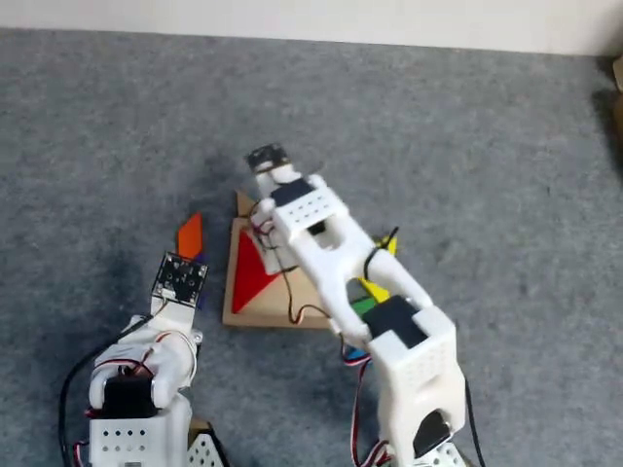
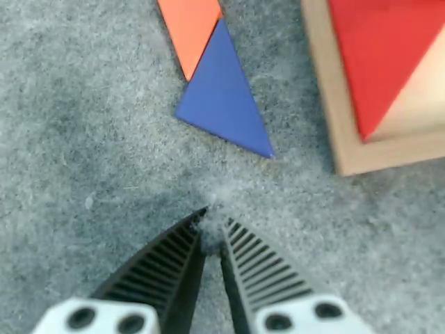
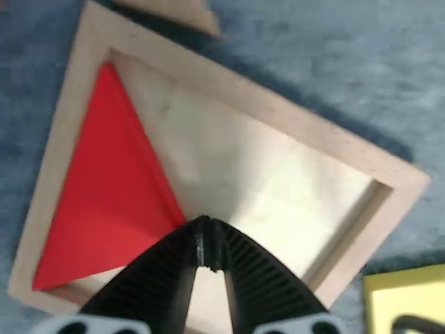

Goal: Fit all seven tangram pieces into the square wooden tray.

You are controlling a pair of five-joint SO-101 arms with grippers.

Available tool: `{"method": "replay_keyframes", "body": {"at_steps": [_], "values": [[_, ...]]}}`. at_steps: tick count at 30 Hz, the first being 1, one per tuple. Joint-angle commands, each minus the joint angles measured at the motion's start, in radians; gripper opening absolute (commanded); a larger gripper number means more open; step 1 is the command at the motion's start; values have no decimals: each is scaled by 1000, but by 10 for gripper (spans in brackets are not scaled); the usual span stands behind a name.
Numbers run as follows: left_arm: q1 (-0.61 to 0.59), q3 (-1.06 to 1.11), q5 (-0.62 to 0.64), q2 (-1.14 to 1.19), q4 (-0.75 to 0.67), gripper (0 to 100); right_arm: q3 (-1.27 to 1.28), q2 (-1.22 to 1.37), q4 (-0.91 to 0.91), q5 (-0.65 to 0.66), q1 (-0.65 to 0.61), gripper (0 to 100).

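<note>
Only the red triangle (image 3: 104, 188) lies in the tray (image 3: 257, 108), so the job has just begun and six pieces are not in yet. The blue triangle (image 2: 226, 97) and orange piece (image 2: 189, 24) lie on the surface (image 1: 467, 126) beside the tray, near the left gripper (image 2: 214, 219). Its fingers are pressed together and hold nothing. The right gripper (image 3: 206, 233) hangs over the tray, fingers pressed together too, empty. The right arm (image 1: 341, 253) partly hides the yellow piece (image 3: 407, 299) and green piece (image 1: 362, 305).

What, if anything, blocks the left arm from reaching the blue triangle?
Likely nothing; yes, reachable. The blue triangle lies on bare carpet just ahead of the left gripper, touching the orange piece, clear of the tray.
</note>
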Motion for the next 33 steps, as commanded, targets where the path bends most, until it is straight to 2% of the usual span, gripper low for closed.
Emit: {"method": "replay_keyframes", "body": {"at_steps": [1,7,15,20,25,33], "values": [[-10,19,5,-4,6,5,-12,-30,13,2,-62,6],[-10,19,5,-4,6,5,-15,-119,101,2,-30,6],[-10,19,5,-4,6,5,54,-456,153,0,139,18],[-10,19,5,-4,6,5,147,-510,165,-103,266,183],[-10,19,5,-4,6,5,291,-509,65,-118,332,307],[-10,19,5,-4,6,5,484,-509,-176,-120,328,317]]}}
